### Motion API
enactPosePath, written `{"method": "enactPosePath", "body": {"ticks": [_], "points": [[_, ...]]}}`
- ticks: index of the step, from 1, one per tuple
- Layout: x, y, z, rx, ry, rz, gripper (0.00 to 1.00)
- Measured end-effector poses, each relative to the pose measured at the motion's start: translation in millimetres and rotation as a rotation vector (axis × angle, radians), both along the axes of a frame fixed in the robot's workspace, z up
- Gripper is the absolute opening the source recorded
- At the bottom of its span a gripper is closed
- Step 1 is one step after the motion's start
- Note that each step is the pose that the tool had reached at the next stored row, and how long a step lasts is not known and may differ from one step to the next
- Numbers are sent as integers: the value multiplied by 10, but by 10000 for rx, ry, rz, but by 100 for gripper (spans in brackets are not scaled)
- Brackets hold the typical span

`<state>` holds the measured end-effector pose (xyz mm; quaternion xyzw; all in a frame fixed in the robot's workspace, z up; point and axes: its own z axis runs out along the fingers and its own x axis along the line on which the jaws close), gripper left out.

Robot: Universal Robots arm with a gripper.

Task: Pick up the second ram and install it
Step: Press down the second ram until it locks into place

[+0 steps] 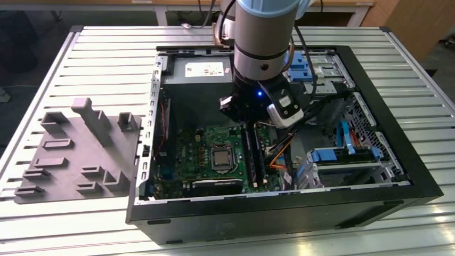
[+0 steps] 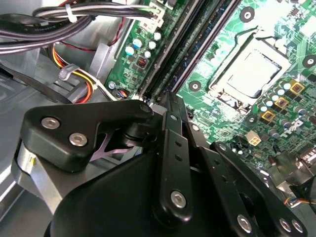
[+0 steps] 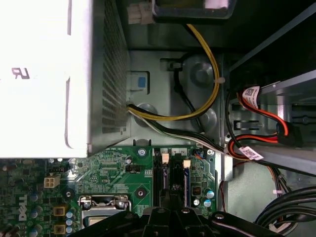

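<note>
My gripper (image 1: 249, 124) hangs low inside the open computer case (image 1: 398, 160), right over the far end of the long black memory slots (image 1: 254, 157) beside the processor socket (image 1: 222, 158). In the second wrist view the gripper (image 2: 167, 98) points at the near ends of those slots (image 2: 182, 54). In the first wrist view the gripper (image 3: 170, 200) sits between two slots with pale end clips. A thin bluish strip (image 3: 186, 183) stands in one of them. I cannot tell whether it is the second ram, or whether anything is held.
The grey power supply (image 1: 202, 69) sits just behind the gripper. Bundled cables (image 2: 49, 24) and orange leads (image 1: 281, 152) run close beside the slots. Blue-tabbed drive bays (image 1: 341, 154) fill the case on the exterior view's right. A grey moulded fixture (image 1: 78, 154) lies on the slatted table outside.
</note>
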<state>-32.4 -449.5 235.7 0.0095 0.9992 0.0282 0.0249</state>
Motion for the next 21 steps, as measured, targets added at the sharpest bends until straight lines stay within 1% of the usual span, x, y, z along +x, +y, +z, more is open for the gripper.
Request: {"method": "enactPosePath", "body": {"ticks": [2,8,12,17,21], "points": [[4,0,0,-1,0,1,11],[5,41,-10,1,-1,-1,11],[5,49,-37,0,-1,-6,11],[2,59,-46,1,-1,-9,11],[-14,75,-55,1,-1,-8,11]]}}
